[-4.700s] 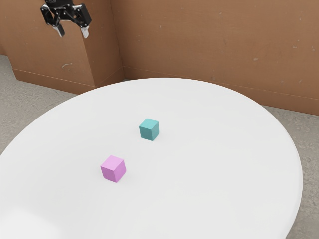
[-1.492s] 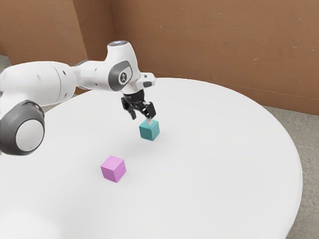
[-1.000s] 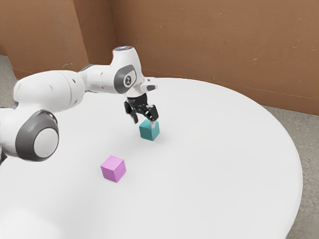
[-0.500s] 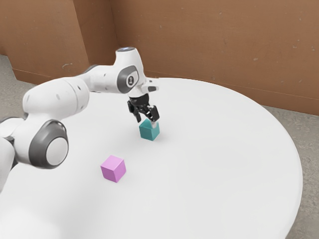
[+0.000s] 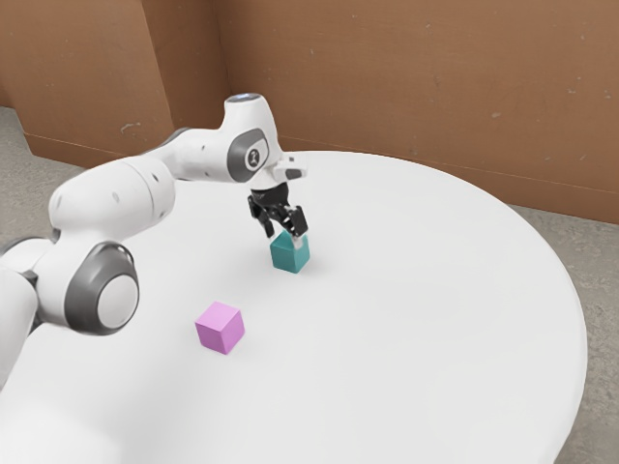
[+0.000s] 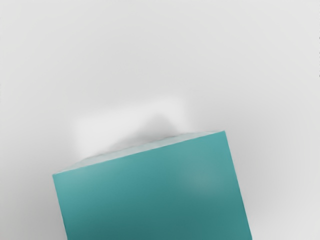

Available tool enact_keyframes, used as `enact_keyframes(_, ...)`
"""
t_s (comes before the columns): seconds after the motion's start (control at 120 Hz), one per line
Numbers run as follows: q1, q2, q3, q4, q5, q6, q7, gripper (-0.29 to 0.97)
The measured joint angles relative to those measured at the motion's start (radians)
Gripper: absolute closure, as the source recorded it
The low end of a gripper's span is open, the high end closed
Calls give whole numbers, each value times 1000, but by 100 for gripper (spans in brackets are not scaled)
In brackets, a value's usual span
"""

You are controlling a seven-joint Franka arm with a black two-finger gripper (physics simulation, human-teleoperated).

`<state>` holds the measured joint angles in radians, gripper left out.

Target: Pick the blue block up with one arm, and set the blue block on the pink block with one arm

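On the round white table [image 5: 464, 319], my arm [image 5: 145, 188] reaches in from nine o'clock. Its gripper [image 5: 282, 226] hangs directly over the blue block [image 5: 290, 255], fingers spread, tips near its top edges, no grip yet. At seven o'clock from it, well apart, sits the pink block [image 5: 220, 327]. Coming move, I judge: straight down, then close.

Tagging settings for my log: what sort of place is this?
Probably a bare simulated test room: a round white table, plain brown walls, and just a blue block and a pink block set out.
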<state>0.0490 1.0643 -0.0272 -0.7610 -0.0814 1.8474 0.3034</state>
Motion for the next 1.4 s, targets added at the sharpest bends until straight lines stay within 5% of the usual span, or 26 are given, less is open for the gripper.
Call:
enact_keyframes(0.367,0,81,-5,106,4,15,17,2)
enact_keyframes(1.4,13,111,-28,107,6,6,-59,2)
